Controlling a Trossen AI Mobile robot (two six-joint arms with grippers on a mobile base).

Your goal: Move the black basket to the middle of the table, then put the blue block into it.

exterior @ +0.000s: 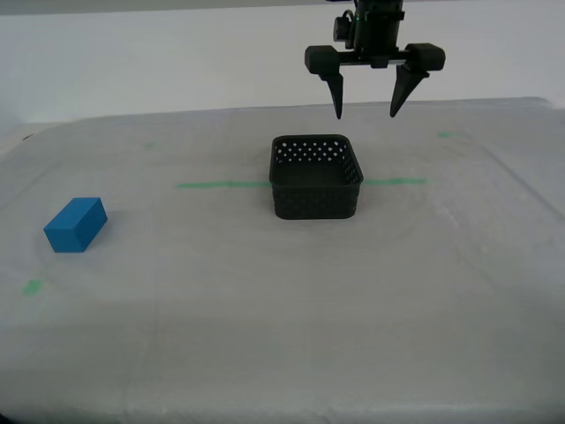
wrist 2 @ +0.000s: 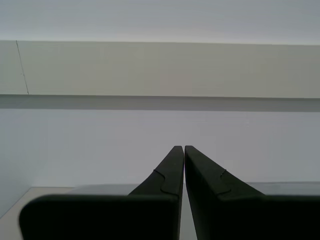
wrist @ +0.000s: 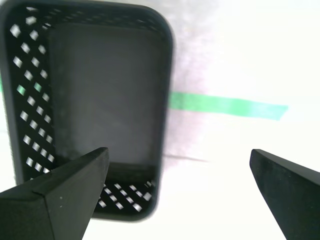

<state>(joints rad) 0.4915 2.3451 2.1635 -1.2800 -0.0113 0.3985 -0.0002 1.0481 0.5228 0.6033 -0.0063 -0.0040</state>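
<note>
The black basket (exterior: 316,179) stands upright on the table (exterior: 291,318), astride the thin green tape line (exterior: 221,185), which shows on both sides of it. Its interior holds nothing. My first gripper (exterior: 365,110) hangs in the air above and just behind the basket's far rim, fingers pointing down, jaws spread wide and holding nothing; in the first wrist view one fingertip (wrist: 75,182) overlaps the basket (wrist: 90,105) and the other lies over bare table beyond the tape line (wrist: 227,105). The blue block (exterior: 76,224) lies flat on the table well apart from the basket, toward the exterior view's left, with a small green tape mark (exterior: 33,287) near it. My second gripper (wrist 2: 181,150) is clenched, fingertips meeting, facing a pale wall (wrist 2: 160,70).
</note>
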